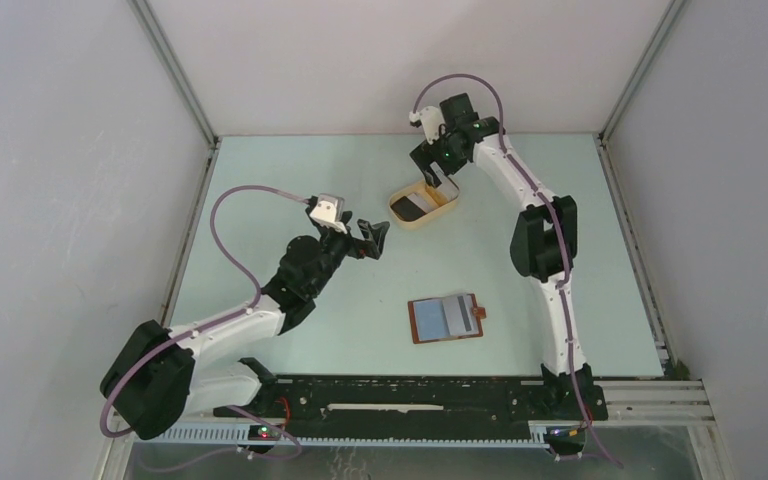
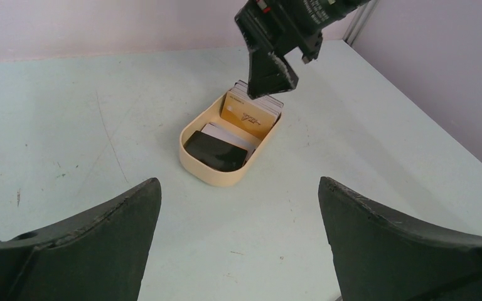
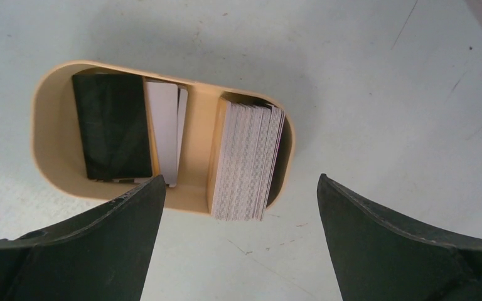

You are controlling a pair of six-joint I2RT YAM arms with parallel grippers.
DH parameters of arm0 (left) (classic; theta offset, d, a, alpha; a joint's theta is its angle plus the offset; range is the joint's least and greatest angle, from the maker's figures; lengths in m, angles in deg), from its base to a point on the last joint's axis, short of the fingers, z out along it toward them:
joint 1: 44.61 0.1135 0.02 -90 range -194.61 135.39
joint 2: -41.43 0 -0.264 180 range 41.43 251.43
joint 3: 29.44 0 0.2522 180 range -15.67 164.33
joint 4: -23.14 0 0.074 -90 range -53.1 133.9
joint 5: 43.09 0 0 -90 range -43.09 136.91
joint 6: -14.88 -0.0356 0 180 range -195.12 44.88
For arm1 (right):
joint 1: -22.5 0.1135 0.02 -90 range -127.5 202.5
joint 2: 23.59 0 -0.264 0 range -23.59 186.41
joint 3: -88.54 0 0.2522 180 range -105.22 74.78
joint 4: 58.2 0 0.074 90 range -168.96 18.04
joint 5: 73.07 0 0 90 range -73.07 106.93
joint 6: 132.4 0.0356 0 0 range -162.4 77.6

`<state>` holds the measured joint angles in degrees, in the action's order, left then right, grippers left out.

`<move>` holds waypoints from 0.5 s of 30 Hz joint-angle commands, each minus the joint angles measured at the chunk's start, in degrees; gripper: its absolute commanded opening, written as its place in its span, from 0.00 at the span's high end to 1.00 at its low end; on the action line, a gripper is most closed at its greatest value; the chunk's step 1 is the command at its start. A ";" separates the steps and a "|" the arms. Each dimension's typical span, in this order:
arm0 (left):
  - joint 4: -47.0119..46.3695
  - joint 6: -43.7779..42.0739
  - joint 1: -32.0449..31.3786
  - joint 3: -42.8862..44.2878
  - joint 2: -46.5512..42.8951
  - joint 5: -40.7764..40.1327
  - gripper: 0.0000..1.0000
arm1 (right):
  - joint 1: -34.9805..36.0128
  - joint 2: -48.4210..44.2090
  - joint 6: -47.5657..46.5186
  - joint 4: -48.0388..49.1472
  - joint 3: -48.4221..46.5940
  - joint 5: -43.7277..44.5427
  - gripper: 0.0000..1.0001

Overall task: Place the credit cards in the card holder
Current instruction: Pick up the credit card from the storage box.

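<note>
So the card holder (image 1: 447,318) was lying open and flat on the table (image 1: 290,180), a bit right of middle and towards the near edge. Its closing tab stuck out on the right side. The left half looked light blue, and I couldn't tell whether that was a card or just the lining.

All the credit cards I could make out were in the beige oval tray (image 2: 210,175), further back on the table and well apart from the holder. A black card (image 3: 113,125) lay flat at the near-left end of the tray, with a white card (image 3: 163,125) tucked partly under it. At the far-right end a thick stack (image 3: 245,163) stood on edge, and the one facing the left arm was gold (image 2: 248,116).

The right gripper (image 1: 438,172) hung directly above the tray, over the stack end. Its fingers were spread wide with nothing between them and weren't touching any card.

The left gripper (image 1: 378,240) was off to the left of the tray and pointed at it. Its jaws were wide apart too and held nothing.
</note>
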<state>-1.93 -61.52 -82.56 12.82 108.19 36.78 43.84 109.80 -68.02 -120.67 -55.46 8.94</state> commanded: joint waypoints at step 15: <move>-2.92 1.07 0.27 0.43 0.52 1.16 0.00 | -0.75 10.96 1.68 -2.93 -10.99 4.27 0.01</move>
<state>-2.10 -60.97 -82.56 12.82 108.67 37.17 43.25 120.07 -66.71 -123.07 -63.76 11.35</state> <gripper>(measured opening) 0.996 0.992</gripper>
